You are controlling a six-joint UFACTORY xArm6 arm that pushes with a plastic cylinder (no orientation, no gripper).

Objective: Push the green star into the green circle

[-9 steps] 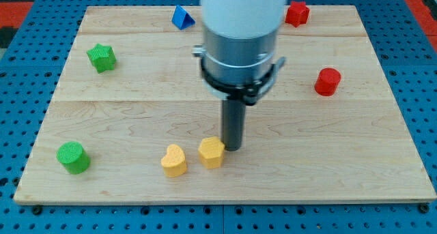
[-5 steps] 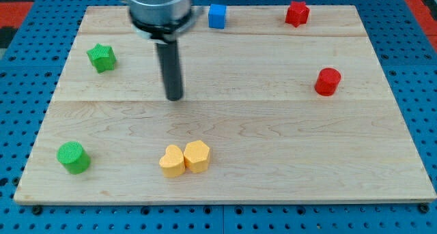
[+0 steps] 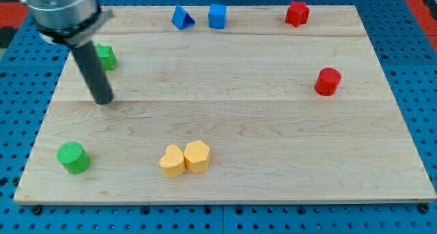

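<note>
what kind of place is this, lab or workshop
Probably a robotics lab bench: a wooden board on a blue pegboard base, toy blocks like the green star and green circle, and my tip between them.

A rectangular board (image 3: 273, 125) of pale wood, jointed from several planks with seams running left to right, is set upon a blue pegboard surface (image 3: 416, 91) perforated with regular rows of holes. The blue surface is seen beyond all four board edges. Red patches (image 3: 8, 14) are noted past the top corners. Lighting is even; only soft shadows are observed.
</note>
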